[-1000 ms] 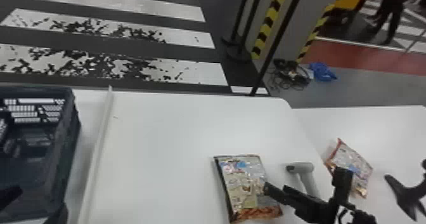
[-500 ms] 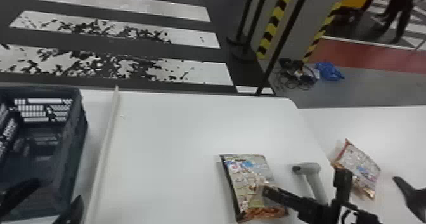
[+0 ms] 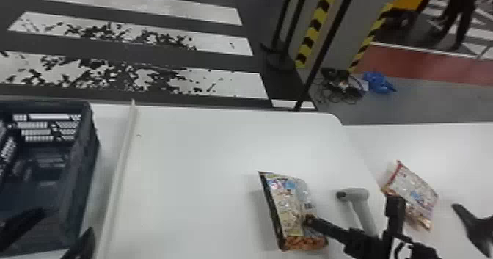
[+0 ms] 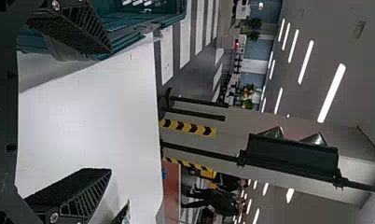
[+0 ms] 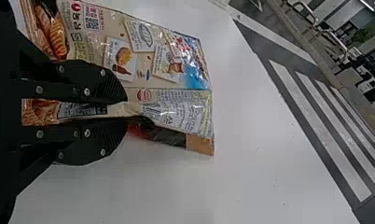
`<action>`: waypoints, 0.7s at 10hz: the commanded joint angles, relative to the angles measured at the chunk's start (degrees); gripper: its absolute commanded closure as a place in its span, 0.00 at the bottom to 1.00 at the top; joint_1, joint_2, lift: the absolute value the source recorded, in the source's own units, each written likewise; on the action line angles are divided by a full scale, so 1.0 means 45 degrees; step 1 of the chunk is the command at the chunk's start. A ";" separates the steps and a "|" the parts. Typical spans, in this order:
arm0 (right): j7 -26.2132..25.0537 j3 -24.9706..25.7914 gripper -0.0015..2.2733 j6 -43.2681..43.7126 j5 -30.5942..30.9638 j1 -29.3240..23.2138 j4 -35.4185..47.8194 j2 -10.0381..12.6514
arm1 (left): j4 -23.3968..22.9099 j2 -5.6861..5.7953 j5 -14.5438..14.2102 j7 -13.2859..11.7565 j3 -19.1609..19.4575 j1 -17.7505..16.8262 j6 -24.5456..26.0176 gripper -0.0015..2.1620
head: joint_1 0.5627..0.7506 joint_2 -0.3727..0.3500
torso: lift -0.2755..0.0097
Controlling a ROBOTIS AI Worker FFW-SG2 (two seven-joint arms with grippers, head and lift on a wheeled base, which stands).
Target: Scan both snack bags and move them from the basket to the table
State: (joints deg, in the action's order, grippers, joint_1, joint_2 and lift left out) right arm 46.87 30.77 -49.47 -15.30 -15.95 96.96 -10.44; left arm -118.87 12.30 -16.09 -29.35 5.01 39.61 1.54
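Note:
Held at the middle of the head view is a snack bag [image 3: 286, 210], my right gripper [image 3: 310, 221] shut on its near right side. The right wrist view has that gripper [image 5: 126, 109] pinching a fold of this bag [image 5: 148, 56]; whether the bag touches the tabletop I cannot tell. A second snack bag [image 3: 414, 194] lies farther right. A grey scanner [image 3: 361, 203] is between the two bags. My left gripper [image 3: 68, 227], fingers apart and holding nothing, is by the right wall of the dark basket [image 3: 79, 166]; the left wrist view shows this gripper [image 4: 111, 109] open beside the basket [image 4: 143, 23].
A pale strip [image 3: 119, 166] runs front to back on the white table [image 3: 198, 159], right of the basket. A dark curved object [image 3: 477, 225] is at the far right. Behind the table stands a thin black pole [image 3: 326, 45].
The head view has turned slightly, so the scene sits a little farther right. The held bag's far end has shifted slightly away from me. My right gripper stays shut on it.

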 commanded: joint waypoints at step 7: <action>-0.1138 0.1795 0.99 -0.1811 -0.0487 0.0790 0.2478 0.0288 | 0.0068 0.0001 0.0002 -0.0040 -0.0001 0.0007 -0.0078 0.04 | 0.70 0.08 | 0.62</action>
State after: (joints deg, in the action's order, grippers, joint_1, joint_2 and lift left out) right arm 41.91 38.20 -57.70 -17.84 -13.82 108.70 -8.99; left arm -118.69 12.30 -16.08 -29.51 5.01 39.64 1.34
